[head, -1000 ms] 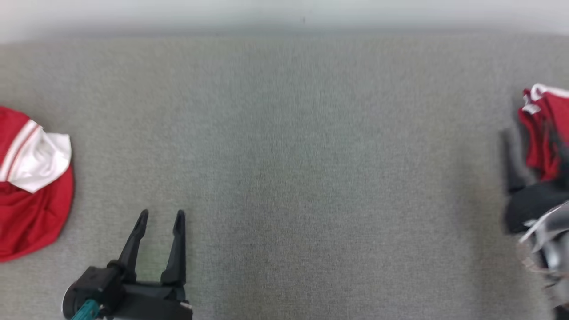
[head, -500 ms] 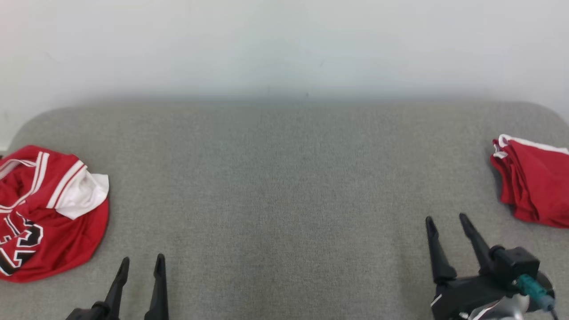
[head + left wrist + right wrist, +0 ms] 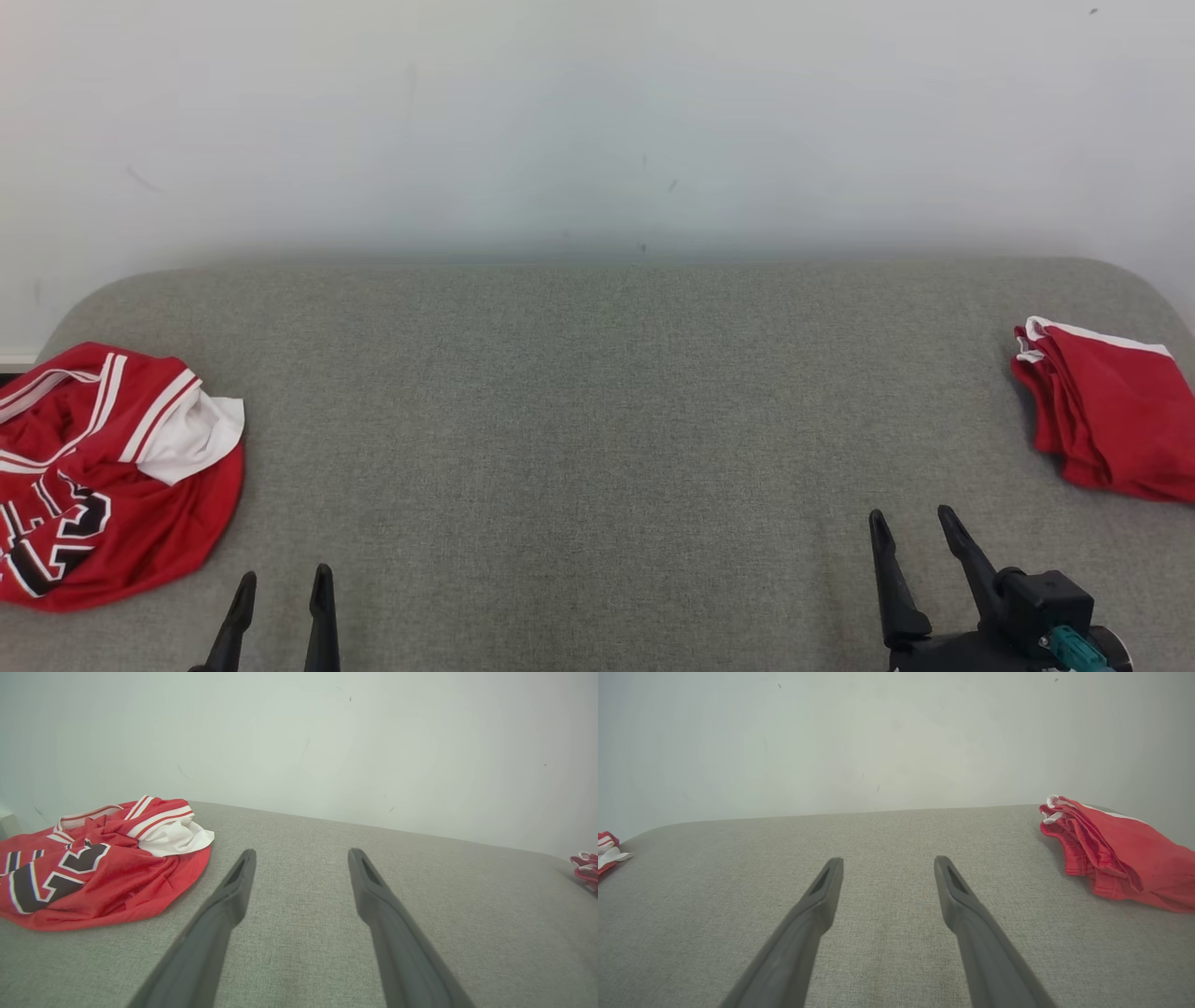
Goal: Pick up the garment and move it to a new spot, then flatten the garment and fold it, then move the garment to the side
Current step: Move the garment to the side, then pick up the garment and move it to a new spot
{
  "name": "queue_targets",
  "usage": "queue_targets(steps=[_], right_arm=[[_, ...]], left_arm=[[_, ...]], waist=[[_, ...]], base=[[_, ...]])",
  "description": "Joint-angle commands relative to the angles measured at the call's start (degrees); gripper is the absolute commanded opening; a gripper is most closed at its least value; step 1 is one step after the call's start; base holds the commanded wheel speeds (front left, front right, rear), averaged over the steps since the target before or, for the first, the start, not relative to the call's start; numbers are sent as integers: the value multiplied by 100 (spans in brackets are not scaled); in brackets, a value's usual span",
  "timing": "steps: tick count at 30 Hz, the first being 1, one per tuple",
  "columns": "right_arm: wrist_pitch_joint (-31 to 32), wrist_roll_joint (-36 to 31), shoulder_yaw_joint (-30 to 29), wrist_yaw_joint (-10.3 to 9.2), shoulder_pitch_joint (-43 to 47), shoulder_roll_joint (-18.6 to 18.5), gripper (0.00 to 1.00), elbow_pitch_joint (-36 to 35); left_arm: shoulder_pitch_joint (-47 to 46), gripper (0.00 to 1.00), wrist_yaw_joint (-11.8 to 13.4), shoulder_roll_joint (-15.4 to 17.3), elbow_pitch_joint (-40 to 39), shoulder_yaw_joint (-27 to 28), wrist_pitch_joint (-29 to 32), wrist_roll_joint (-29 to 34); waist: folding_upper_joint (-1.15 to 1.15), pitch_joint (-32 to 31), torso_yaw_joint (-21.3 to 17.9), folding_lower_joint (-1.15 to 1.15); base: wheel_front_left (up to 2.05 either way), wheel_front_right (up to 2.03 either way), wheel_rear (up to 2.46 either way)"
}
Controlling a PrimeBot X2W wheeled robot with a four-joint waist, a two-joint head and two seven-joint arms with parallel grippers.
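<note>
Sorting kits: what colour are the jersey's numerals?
Black, white-edged, on the crumpled red jersey; left wrist view.

I'm looking at a grey, fabric-covered table [image 3: 597,420] with rounded far corners. A crumpled red jersey [image 3: 103,485] with white trim and black lettering lies at its left end. A folded red garment [image 3: 1111,420] lies at its right end, well apart.

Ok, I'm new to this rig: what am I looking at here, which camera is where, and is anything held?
It is a two-armed robot. The wide picture comes from its head, looking down at a grey padded surface; the other two come from cameras on each wrist, looking along that arm's dark fingers. The left gripper and right gripper are both open and hold nothing. A crumpled red jersey lies at the left, a folded red garment at the right.
</note>
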Motion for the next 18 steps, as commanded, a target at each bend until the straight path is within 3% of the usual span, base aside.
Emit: queue_targets(steps=[1, 18], right_arm=[[-12, -32, -29, 2, 78, 46, 100, -11], [86, 59, 5, 2, 112, 76, 100, -19]], left_arm=[[106, 100, 11, -18, -13, 9, -18, 55], [69, 100, 11, -106, 37, -5, -18, 102]], waist=[[0, -5, 13, 1], [0, -41, 76, 1]], base=[[0, 0, 0], [0, 0, 0]])
